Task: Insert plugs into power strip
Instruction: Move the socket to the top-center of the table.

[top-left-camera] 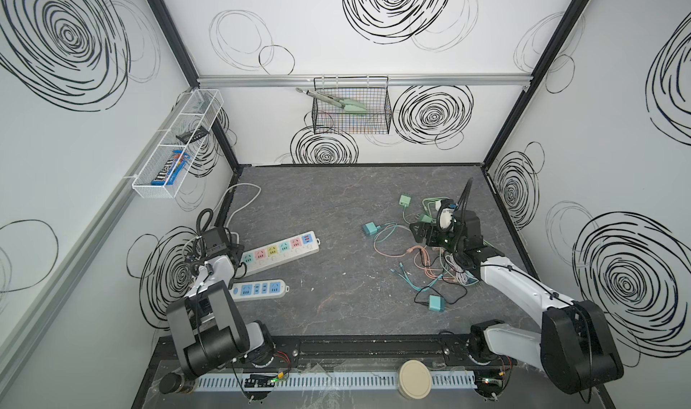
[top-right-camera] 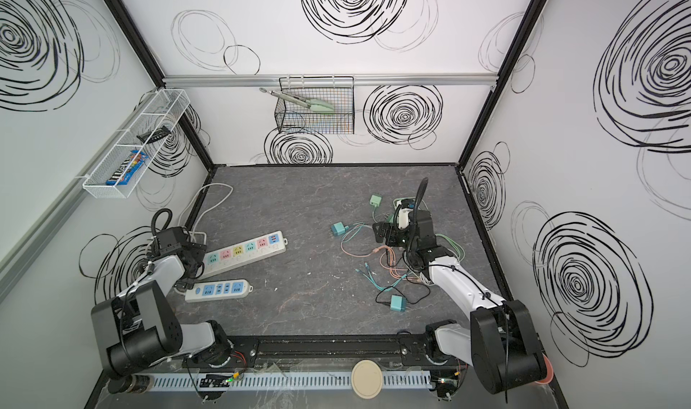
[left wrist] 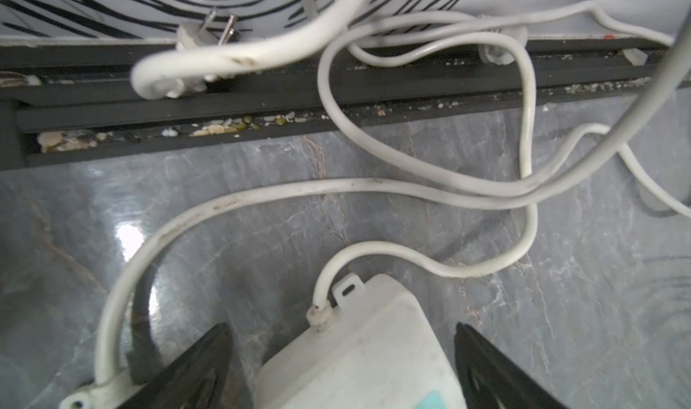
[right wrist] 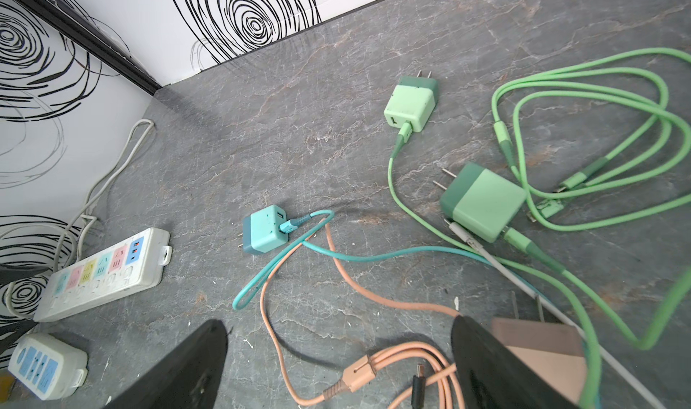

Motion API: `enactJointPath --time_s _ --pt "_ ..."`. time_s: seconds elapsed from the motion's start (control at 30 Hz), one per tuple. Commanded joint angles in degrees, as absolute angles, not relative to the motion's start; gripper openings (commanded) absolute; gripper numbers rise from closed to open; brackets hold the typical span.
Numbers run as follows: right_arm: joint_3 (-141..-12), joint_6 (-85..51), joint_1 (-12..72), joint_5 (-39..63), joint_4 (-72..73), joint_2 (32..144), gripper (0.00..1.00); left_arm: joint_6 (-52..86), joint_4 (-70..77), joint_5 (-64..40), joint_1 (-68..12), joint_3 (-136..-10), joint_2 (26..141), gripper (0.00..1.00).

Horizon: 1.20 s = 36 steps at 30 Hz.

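Left jaws spread wide, one on either side of the cord end of the long power strip point(left wrist: 359, 351); no contact shows in the wrist view. That strip lies flat at the left of the bench point(top-left-camera: 336, 201), pastel sockets up, with the short power strip point(top-left-camera: 260, 289) just in front of it, blue sockets up. White cords point(left wrist: 411, 190) loop from both towards the left wall. Right jaws also spread, pinching nothing, low over the cable tangle point(top-left-camera: 430, 272) at the right of the bench. Plugs all lie loose there, well apart from the strips. The pink plug point(right wrist: 538, 354) is just beside one jaw. The teal plug point(right wrist: 265, 228) is on its side nearest mid-bench, the near green plug point(right wrist: 482, 201) is among green loops, and the far green plug point(right wrist: 410, 104) is toward the back wall. A second teal plug point(top-left-camera: 434, 303) sits at the tangle's front edge.
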<state>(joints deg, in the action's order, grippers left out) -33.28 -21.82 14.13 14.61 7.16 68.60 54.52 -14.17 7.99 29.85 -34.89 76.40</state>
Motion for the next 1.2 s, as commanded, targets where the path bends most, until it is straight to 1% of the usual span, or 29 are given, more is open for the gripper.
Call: enactJointPath --time_s 0.0,0.27,0.37,0.5,0.7,0.8,1.0,1.17 --pt "-33.8 -21.9 14.5 14.8 6.4 67.9 0.97 55.5 -9.5 5.4 30.1 -33.5 77.0 0.96" --pt "-33.7 -21.7 14.7 14.0 5.6 66.8 0.97 52.4 -5.6 4.2 25.5 -34.3 81.1 0.96" --pt "-33.7 -21.5 14.7 14.0 5.6 66.8 0.97 50.7 -5.1 4.4 22.4 -35.0 81.8 0.96" --pt "-34.2 -21.1 14.8 14.1 5.0 67.4 0.97 47.3 -3.9 4.8 16.3 -36.3 82.8 0.96" --pt "-35.4 -19.8 15.0 15.4 4.4 69.6 0.97 42.7 -2.0 7.2 3.9 -38.8 85.4 0.96" --pt "-36.1 -18.7 15.5 16.5 4.7 71.0 0.97 40.8 -1.9 8.1 -0.9 -40.9 87.7 0.96" --pt "-39.2 -13.2 19.7 15.5 5.8 74.6 0.97 39.0 -4.4 10.1 -8.1 -45.7 91.7 0.96" --pt "-44.4 -5.5 24.6 12.6 5.7 79.6 0.97 40.3 -6.9 11.8 -8.3 -46.4 89.1 0.96"
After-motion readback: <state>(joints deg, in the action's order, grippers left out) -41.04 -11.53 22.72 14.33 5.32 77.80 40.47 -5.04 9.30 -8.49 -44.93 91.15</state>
